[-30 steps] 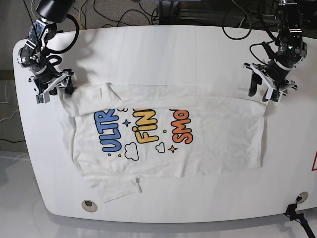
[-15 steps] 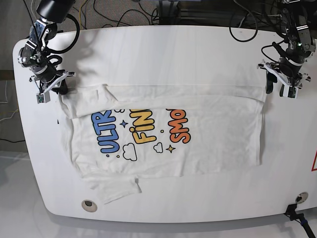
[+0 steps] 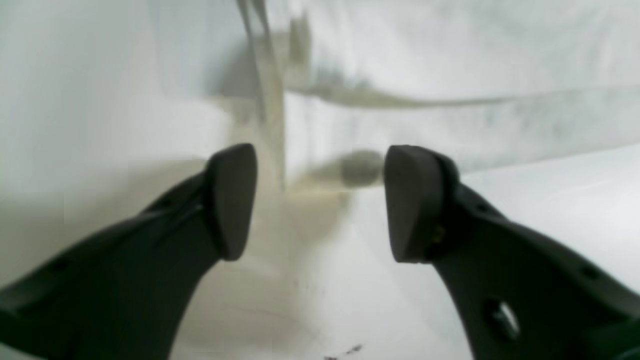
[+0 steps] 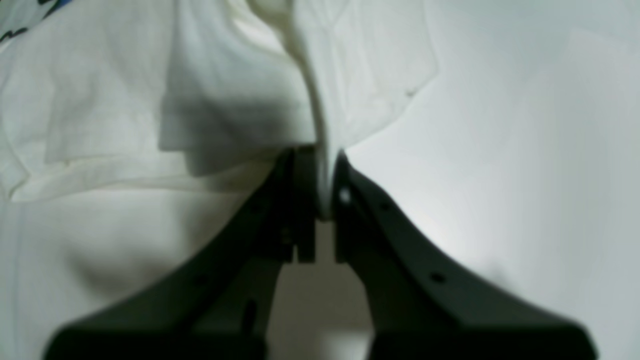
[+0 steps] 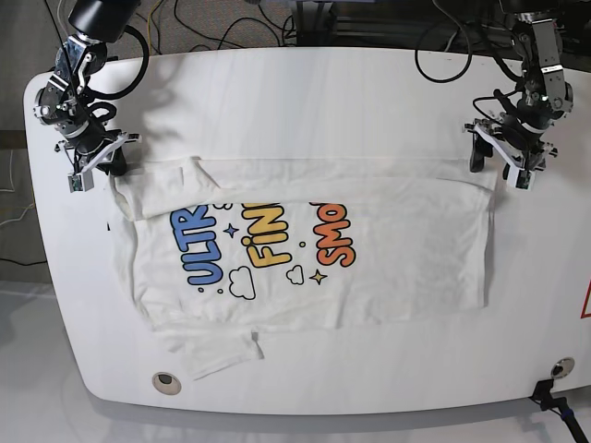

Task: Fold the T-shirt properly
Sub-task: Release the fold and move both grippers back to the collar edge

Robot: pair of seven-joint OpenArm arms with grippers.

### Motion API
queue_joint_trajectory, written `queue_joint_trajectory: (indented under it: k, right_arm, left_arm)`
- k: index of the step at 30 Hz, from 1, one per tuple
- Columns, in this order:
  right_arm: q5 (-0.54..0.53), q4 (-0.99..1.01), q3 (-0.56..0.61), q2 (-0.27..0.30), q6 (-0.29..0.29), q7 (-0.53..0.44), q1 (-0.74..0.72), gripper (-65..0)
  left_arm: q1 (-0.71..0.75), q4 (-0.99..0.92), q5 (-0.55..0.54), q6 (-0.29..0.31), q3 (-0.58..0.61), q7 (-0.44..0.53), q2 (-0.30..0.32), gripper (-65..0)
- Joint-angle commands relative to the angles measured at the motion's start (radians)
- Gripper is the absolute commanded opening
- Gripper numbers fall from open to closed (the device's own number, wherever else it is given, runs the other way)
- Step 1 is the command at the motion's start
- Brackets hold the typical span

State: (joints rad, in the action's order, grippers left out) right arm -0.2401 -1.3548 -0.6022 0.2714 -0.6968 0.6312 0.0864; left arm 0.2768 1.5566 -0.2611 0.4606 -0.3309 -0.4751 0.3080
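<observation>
The white T-shirt (image 5: 388,268) lies spread on the white table (image 5: 323,92), print side up, with its top edge folded down in a strip. My right gripper (image 5: 100,166) is at the shirt's top left corner. In the right wrist view it (image 4: 325,185) is shut on a ridge of white shirt cloth (image 4: 225,90). My left gripper (image 5: 499,164) is at the shirt's top right corner. In the left wrist view it (image 3: 320,200) is open, with the cloth's edge (image 3: 425,55) just ahead of the fingertips and nothing between them.
A round hole (image 5: 164,379) sits near the table's front left edge. A black clamp (image 5: 554,397) is at the front right corner and a red mark (image 5: 585,305) at the right edge. Cables (image 5: 231,23) hang behind the table.
My left gripper swung out to the right, then came back left to the shirt's top right corner. My right gripper closed on the left corner, shifting slightly up.
</observation>
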Motion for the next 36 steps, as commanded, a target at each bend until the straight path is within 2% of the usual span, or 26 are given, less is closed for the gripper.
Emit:
queue_joint_trajectory:
  k: [1, 18, 20, 21, 24, 30, 34, 36]
  right_arm:
    - [0.005, -0.012, 0.0, 0.013, -0.001, 0.011, -0.004, -65.0]
    - [0.005, -0.012, 0.0, 0.013, -0.001, 0.011, -0.004, -65.0]
    - [0.005, -0.012, 0.0, 0.012, -0.001, 0.011, -0.004, -65.0]
    - [0.005, -0.012, 0.0, 0.012, -0.001, 0.011, -0.004, -65.0]
    - [0.005, -0.012, -0.002, 0.012, -0.001, 0.011, -0.004, -65.0]
    - [0.005, -0.016, -0.002, -0.004, -0.001, 0.013, 0.023, -65.0]
    - [0.005, -0.076, -0.002, -0.011, -0.001, 0.019, 0.08, -65.0]
    - [0.005, -0.11, -0.006, -0.033, -0.001, 0.048, 0.108, -65.0]
  left_arm:
    - [-0.047, 0.014, -0.008, -0.003, -0.003, -0.044, 0.016, -26.0]
    - [-0.09, -0.143, -0.002, -0.003, 0.005, -0.053, 0.018, -26.2]
    - [-0.089, -0.143, -0.002, -0.003, 0.034, -0.053, 0.018, -32.0]
    - [-0.087, -0.143, -0.002, -0.003, 0.036, -0.053, 0.02, -38.5]
    - [-0.086, -0.144, 0.001, -0.003, 0.037, -0.053, 0.018, -64.7]
    - [-0.072, -0.144, 0.107, -0.003, 0.037, -0.053, -0.007, -65.0]
    - [-0.014, -0.14, 0.11, -0.003, 0.036, -0.053, -0.003, -65.0]
    - [0.025, -0.14, 0.108, -0.003, 0.032, -0.053, -0.003, -65.0]
